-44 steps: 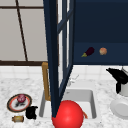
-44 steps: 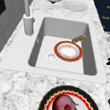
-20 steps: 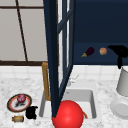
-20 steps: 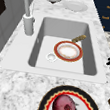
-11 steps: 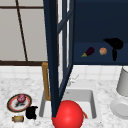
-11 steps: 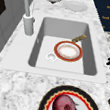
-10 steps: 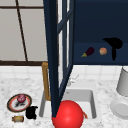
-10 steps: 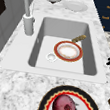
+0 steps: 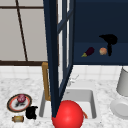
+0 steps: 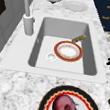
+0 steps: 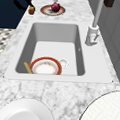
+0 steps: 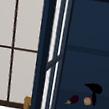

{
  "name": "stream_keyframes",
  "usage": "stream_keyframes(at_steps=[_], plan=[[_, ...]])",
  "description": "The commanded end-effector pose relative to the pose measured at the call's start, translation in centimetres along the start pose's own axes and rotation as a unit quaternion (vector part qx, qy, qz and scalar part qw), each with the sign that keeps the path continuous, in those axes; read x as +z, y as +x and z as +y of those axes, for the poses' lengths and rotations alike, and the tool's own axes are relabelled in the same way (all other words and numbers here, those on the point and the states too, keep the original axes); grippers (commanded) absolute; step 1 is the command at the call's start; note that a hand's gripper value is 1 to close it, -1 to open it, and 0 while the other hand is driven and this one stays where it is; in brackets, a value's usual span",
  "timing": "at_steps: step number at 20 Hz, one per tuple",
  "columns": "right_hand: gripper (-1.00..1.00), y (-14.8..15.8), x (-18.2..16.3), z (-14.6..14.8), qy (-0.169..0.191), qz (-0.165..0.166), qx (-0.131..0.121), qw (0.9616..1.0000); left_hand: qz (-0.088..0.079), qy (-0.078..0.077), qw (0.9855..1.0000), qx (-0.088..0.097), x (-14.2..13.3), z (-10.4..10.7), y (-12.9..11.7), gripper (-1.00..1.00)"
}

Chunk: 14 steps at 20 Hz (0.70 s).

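Cabinet shelf, lower level: right hand [image 9: 109,41] raised inside the open wall cabinet [image 9: 100,22], fingers hanging down just beside a peach [image 9: 103,51]; whether they touch or grip it cannot be told. Eggplant [image 9: 88,52] lies near, to the peach's left. Counter, left of sink [image 10: 68,42]: left hand [image 9: 31,112] rests low, fingers loosely spread, holding nothing, to the right of a patterned plate [image 9: 11,105] bearing a red fruit [image 9: 21,98] and a small brown item [image 9: 18,118]. Sink basin: red-rimmed plate [image 10: 68,51].

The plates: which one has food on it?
The dark-rimmed plate on the counter left of the sink, beside the left hand, carries a reddish fruit. The sink plate and the white plate are bare.
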Motion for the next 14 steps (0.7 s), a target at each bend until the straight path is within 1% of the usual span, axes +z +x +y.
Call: stream_keyframes(at_steps=[1,5,8,14], plan=[[-1.00,-0.4,-1.5,-0.5,0.060,0.004,0.001,0.9982,0.000,0.000,1.0000,0.000,0.0,0.0,0.0,0.00],[-1.00,-0.6,-2.4,-0.4,0.067,0.004,0.009,0.9977,0.000,0.000,1.0000,0.000,0.0,0.0,0.0,0.00],[-1.00,-0.8,-3.1,-0.4,0.066,0.003,0.005,0.9978,0.000,0.000,1.0000,0.000,0.0,0.0,0.0,0.00],[-1.00,-1.2,-4.4,-0.4,0.068,0.004,0.014,0.9976,0.000,0.000,1.0000,0.000,0.0,0.0,0.0,0.00]])
